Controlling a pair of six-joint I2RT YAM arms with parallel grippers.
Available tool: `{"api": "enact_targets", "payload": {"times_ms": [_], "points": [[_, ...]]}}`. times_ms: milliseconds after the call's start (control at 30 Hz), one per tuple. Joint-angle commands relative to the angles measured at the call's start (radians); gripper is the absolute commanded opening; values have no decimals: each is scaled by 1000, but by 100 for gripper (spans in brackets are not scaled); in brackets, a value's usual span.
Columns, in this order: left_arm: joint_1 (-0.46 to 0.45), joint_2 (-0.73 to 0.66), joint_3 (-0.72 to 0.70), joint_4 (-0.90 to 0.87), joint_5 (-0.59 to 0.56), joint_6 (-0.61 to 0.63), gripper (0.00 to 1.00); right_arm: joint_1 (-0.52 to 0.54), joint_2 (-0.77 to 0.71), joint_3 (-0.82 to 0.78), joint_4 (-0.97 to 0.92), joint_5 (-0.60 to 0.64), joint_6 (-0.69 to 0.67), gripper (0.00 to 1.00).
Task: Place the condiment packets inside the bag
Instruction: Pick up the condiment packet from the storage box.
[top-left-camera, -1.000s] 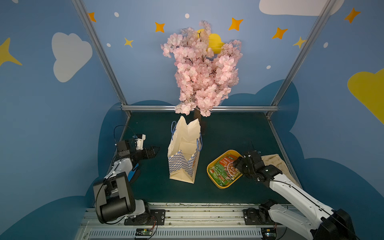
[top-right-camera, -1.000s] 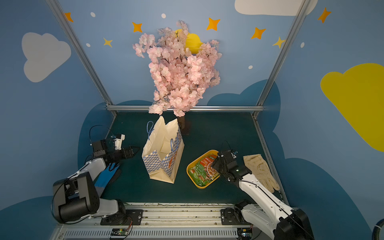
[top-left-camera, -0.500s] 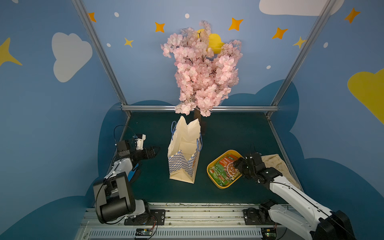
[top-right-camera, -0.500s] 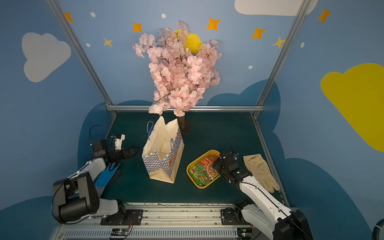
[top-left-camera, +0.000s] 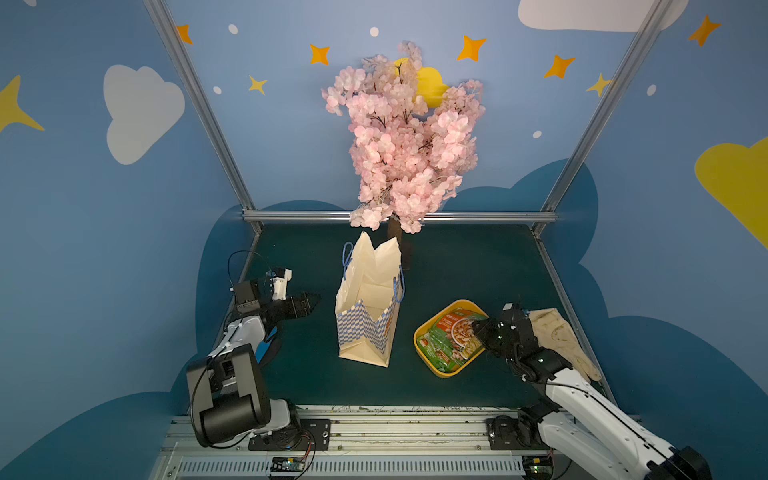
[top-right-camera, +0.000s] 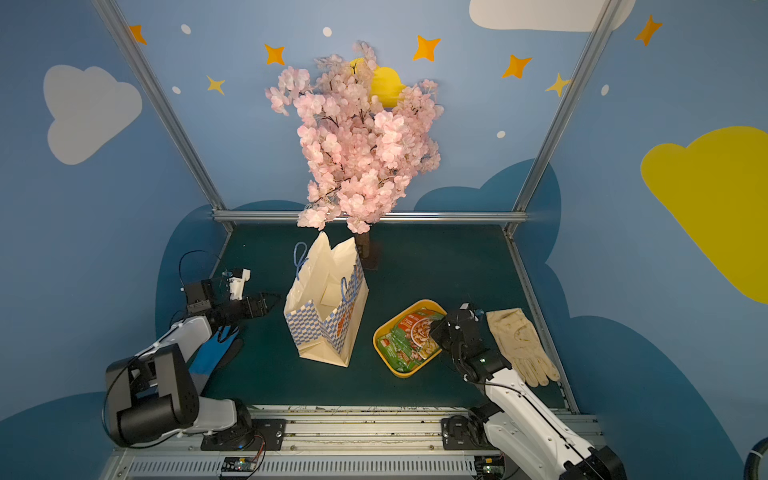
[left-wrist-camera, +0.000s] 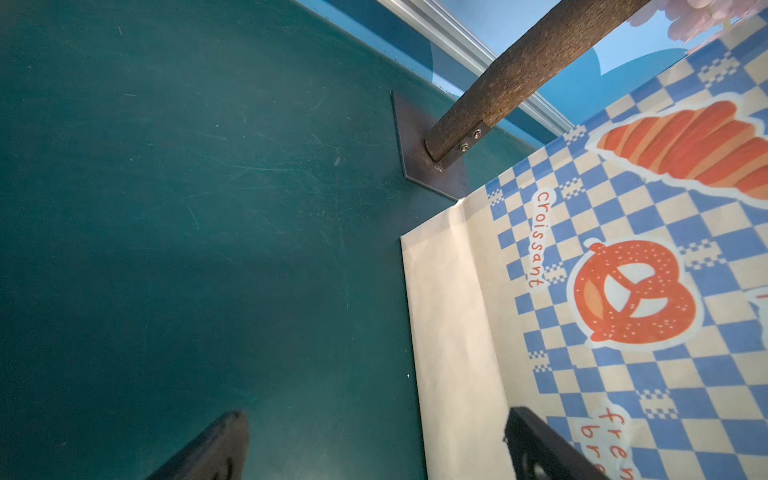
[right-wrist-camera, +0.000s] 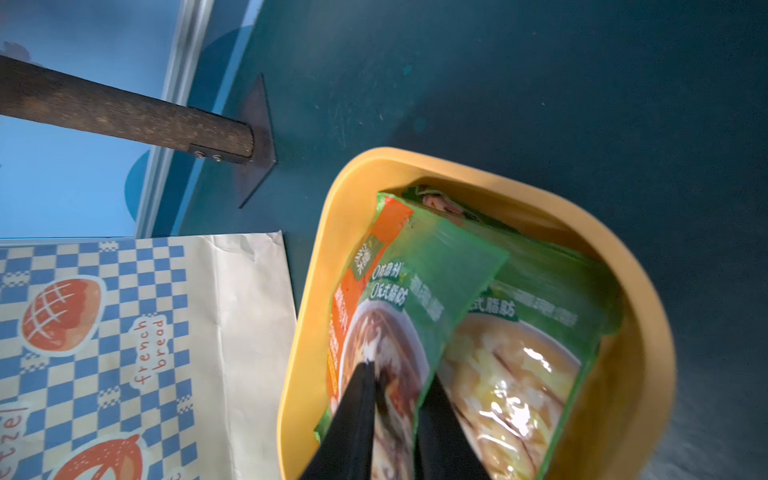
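**Right gripper pinching the top packet in the tray**

The right gripper (right-wrist-camera: 399, 372) is reaching into the yellow tray (right-wrist-camera: 316, 291), and its two dark fingers are closing narrowly on the near edge of the top condiment packet (right-wrist-camera: 415, 282). That packet is tilting up off the other condiment packets (right-wrist-camera: 519, 353), which are lying flat in the tray beneath it. In both top views the right gripper (top-left-camera: 478, 330) is sitting over the tray's side nearest the beige glove (top-left-camera: 557, 332).

The bag (top-left-camera: 365, 328) is standing upright on the green tabletop (top-left-camera: 457, 266) with its mouth gaping open. It is standing between the two arms, just beside the tray and apart from it.

The left gripper (left-wrist-camera: 376, 412) is hanging with its jaws spread wide and gripping nothing. It is pointing at the bag's checkered side (left-wrist-camera: 623, 291) without touching it.

The pink blossom tree (top-left-camera: 407, 145) is rising behind the bag. A blue glove (top-right-camera: 212, 353) is lying under the left arm.
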Motion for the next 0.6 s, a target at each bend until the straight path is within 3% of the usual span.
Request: {"api": "enact_targets", "payload": {"times_ms": [0, 133, 233, 400, 567], "points": [[-1, -12, -9, -15, 22, 18, 100, -5, 8, -19, 108, -3, 25, 24], [-1, -10, -6, -20, 27, 20, 100, -6, 56, -24, 164, -33, 26, 30], [-1, -12, -6, -22, 28, 19, 100, -5, 77, 0, 148, -54, 18, 0], [0, -17, -4, -29, 25, 21, 100, -4, -15, 127, -51, -54, -109, 0], [23, 4, 17, -43, 42, 0, 100, 13, -180, 246, -188, 0, -119, 0]]}}
